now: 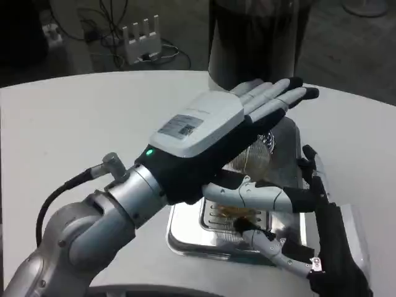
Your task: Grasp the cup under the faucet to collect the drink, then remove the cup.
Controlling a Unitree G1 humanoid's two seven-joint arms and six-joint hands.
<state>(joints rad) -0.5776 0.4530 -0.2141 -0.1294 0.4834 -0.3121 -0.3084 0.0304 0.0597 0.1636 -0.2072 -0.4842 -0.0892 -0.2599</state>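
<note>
Head view: our left hand [216, 127] is hovering flat, fingers extended, holding nothing, above the metal drip tray [185, 238]. Our right hand [291, 204] is reaching in from the right; it is not yet grasping the cup [253, 159], a clear one mostly hidden beneath the left palm. Risk: the left hand is blocking sight, so the right could be knocking the cup over. Cup axis unclear, probably upright.

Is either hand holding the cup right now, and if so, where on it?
No, neither. The left hand lies flat above the drip tray, covering the cup. The right hand reaches in beneath, its fingers still open.
</note>
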